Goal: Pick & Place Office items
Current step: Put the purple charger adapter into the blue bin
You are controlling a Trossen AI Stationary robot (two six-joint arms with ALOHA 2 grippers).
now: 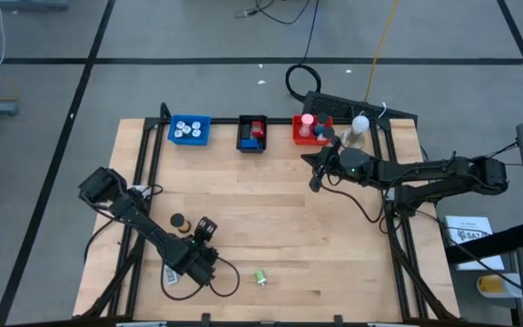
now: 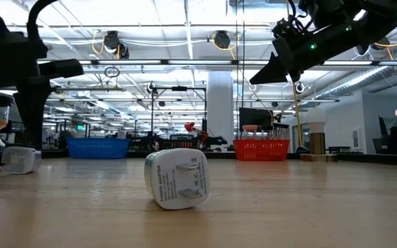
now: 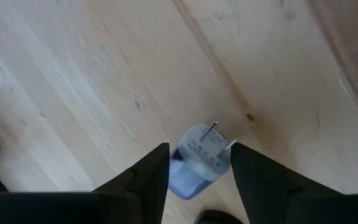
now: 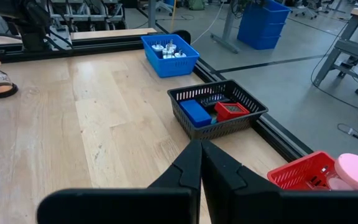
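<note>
Plug adapter (image 3: 197,160), a small white block with two metal prongs, lies on the bench (image 1: 280,218) near its front edge toward the left corner, and it sits directly between the two dark fingers of the left hand (image 3: 199,177). The wrist view looks straight down on it: one finger stands on each side of the block, apart from each other and close against its sides, though whether they already press it cannot be told. The prongs point away from the wrist, so the block's long axis runs along the line of the hand and the fingers close across its shorter width. In my judgement the step in hand is the grasp itself, and the coming move turns on the hand staying centred over the block as it closes.

In the overhead view the left hand (image 1: 193,263) is low over this spot, with a white item (image 1: 172,276) just beside it. A second white adapter (image 2: 177,178) lies farther right along the front edge, where a small green-tinted piece (image 1: 261,277) shows from above. A dark round item (image 1: 177,221) rests nearby, left of centre.

Along the back edge stand a blue tray (image 1: 190,129), a black tray (image 1: 252,133) and a red tray (image 1: 313,129). The right hand (image 1: 317,176) hovers just in front of the red tray, fingers pressed together and empty, well apart from the adapter; the left arm is plainly the nearer.
</note>
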